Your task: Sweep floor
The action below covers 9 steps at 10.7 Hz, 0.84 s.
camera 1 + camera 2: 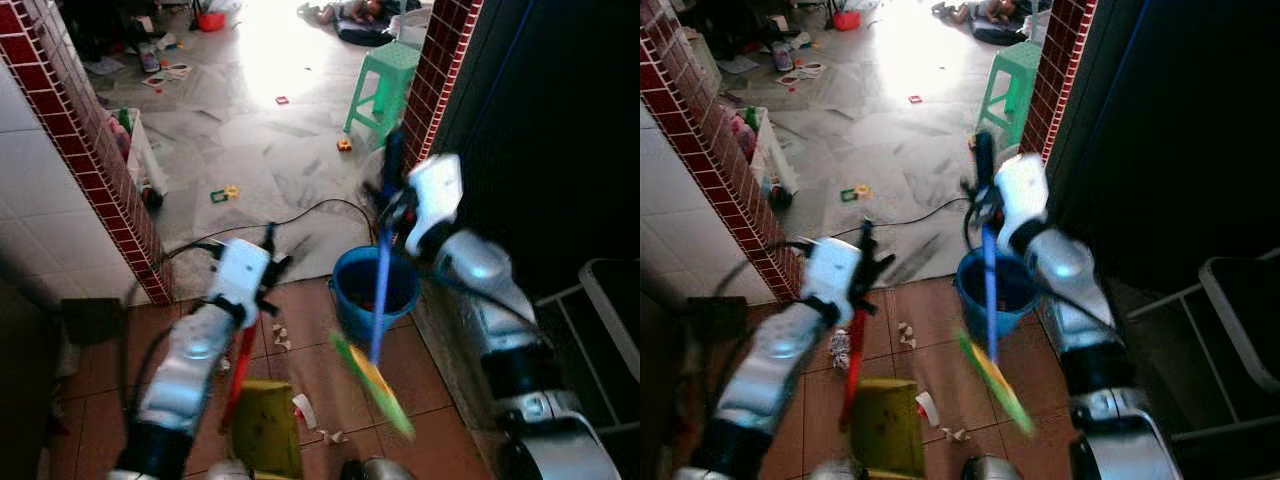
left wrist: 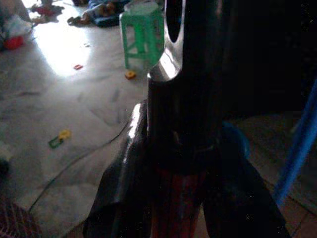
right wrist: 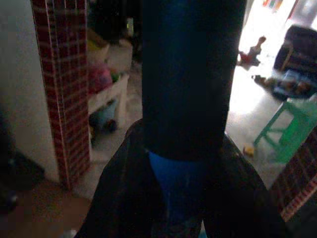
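Left eye view: right claw [image 1: 392,190] raised, grasping blue broom [image 1: 380,290]; left claw [image 1: 262,262] grasping red dustpan handle [image 1: 238,365].

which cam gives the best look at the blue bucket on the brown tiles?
Left eye view: the round blue plastic bucket shows its whole rim, with the blue broom handle crossing it. Right eye view shows it too, more covered by the right arm. Left wrist view catches a blue edge behind the fingers.

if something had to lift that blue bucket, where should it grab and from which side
Probably the open rim of the blue bucket, from above on the doorway side. It stands upright, so one finger could go inside the wall. The broom held by the right gripper crosses the near side.
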Motion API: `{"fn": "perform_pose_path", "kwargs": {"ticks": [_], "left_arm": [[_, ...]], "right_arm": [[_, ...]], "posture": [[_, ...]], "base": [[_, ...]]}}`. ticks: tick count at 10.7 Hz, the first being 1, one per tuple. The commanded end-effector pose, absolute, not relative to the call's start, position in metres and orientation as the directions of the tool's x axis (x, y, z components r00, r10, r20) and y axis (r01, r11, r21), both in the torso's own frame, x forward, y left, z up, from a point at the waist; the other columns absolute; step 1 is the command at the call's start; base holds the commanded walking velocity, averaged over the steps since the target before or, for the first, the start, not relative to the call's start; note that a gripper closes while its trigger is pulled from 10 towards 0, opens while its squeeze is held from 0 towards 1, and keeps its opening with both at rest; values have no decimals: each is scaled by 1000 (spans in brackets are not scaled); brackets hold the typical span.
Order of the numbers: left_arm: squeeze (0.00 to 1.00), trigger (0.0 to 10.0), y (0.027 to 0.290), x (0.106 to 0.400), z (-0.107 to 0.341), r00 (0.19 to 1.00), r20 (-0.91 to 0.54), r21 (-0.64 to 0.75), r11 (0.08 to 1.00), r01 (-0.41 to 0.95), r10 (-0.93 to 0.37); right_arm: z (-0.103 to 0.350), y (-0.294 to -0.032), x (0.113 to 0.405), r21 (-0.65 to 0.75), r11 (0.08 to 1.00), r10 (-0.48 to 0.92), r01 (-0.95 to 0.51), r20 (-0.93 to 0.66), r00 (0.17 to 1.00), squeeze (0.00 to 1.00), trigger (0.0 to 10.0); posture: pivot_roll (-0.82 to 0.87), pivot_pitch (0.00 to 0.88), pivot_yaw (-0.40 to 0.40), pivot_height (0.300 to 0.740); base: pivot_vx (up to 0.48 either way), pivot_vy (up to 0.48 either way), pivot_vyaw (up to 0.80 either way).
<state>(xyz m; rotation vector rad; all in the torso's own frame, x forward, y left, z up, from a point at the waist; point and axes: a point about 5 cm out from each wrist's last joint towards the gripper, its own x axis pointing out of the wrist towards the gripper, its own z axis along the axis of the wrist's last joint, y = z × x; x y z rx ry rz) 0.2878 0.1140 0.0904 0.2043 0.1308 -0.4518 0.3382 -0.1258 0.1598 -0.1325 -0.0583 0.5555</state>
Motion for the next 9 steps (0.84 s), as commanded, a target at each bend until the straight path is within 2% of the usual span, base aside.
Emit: {"fn": "perform_pose_path", "kwargs": {"ticks": [1,4,6,9], "left_arm": [[0,10000,105,290,92,874,-168,177,859,481,-455],[0,10000,85,289,81,825,-197,157,813,560,-530],[0,10000,78,289,79,829,-198,124,825,551,-524],[0,10000,69,290,76,826,-196,80,831,551,-528]], "right_arm": [[168,-125,337,-170,833,538,-527,27,842,0,10000],[156,-129,331,-120,861,492,-494,-41,869,0,10000],[161,-136,337,-16,926,377,-376,11,926,0,10000],[159,-145,344,131,956,264,-263,5,964,0,10000]], "posture": [[-33,52,-40,740],[-44,71,-34,740],[-44,69,-38,740],[-42,57,-40,740]], "base": [[0,0,0],[0,0,0],[0,0,0],[0,0,0]]}}
